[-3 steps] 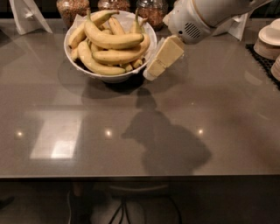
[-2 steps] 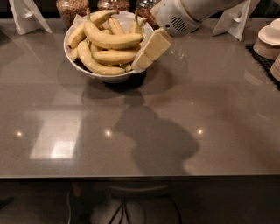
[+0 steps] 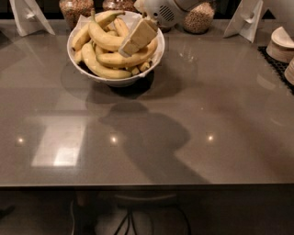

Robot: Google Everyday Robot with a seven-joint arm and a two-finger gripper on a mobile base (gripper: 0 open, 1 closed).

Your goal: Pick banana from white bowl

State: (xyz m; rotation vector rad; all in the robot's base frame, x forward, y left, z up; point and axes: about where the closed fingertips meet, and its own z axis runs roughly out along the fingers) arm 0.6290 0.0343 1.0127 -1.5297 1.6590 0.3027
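The white bowl [image 3: 115, 79] stands at the back left of the grey table, heaped with several yellow bananas. The banana [image 3: 102, 39] lies on top of the heap, long and curved, with its dark stem pointing up at the back left. My gripper [image 3: 128, 47] reaches in from the upper right; its cream-coloured tip slants down over the middle of the heap, right beside the banana's lower end. Whether it touches a banana is unclear. The arm's white wrist [image 3: 167, 11] is behind the bowl's right rim.
Glass jars [image 3: 199, 17] stand along the back edge. White card stands are at the back left [image 3: 28, 17] and back right [image 3: 248, 19]. Stacked white plates [image 3: 281, 43] sit on a black mat at the right edge.
My gripper has moved left and farther back, from beside the bowl's right rim to over the bananas inside the bowl. The bowl and bananas have not moved.
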